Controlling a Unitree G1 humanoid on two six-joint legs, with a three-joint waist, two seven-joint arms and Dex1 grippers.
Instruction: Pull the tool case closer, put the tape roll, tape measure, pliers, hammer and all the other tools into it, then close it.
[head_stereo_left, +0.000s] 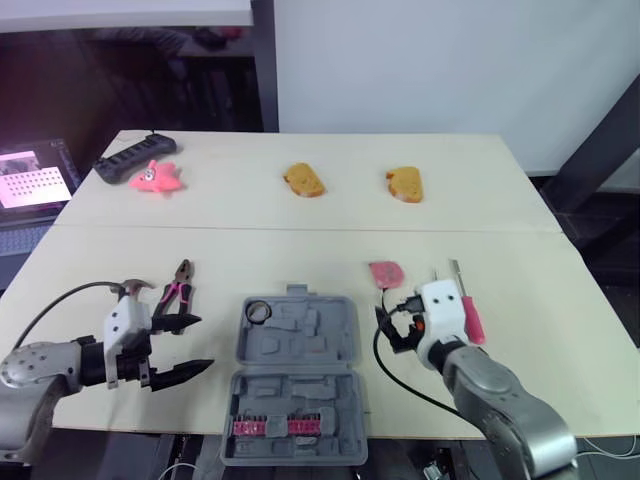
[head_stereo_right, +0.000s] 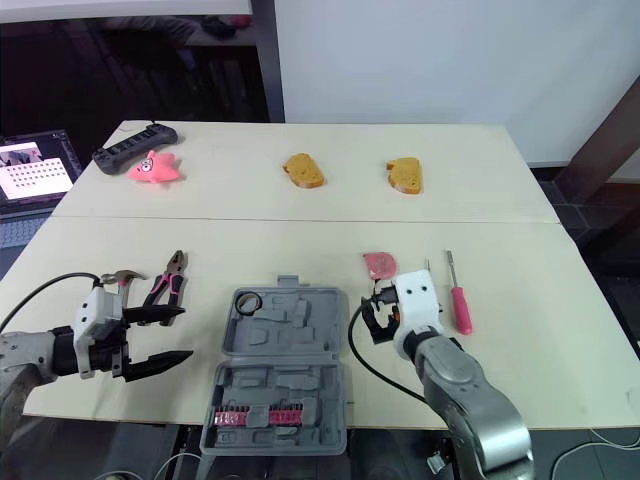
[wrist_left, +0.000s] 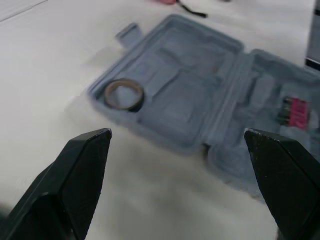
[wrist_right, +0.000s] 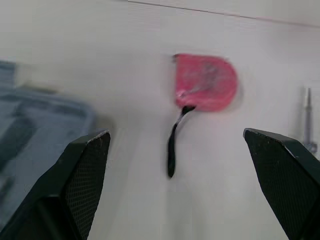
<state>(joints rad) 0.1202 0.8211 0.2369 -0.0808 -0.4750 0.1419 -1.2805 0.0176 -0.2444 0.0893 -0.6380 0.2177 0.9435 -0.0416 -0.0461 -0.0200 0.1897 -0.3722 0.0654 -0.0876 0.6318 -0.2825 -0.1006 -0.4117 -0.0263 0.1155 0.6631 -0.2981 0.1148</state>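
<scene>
While my left gripper (head_stereo_left: 203, 342) and right gripper (head_stereo_right: 372, 320) are gaping wide, I am counting one open tool case (head_stereo_left: 310, 340), one tape roll (head_stereo_left: 258, 311) inside, and one each outside: tape measure (head_stereo_left: 385, 272), pliers (head_stereo_left: 177, 290), hammer (head_stereo_left: 130, 288), screwdriver (head_stereo_left: 467, 315).

no readable text, labels or numbers

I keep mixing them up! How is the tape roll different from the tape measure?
The tape roll is a dark ring with a hole in the middle; the tape measure is a solid pink block with a black strap. The tape roll lies inside the open case; the tape measure lies out on the table, to the case's right. Both lie flat.
</scene>
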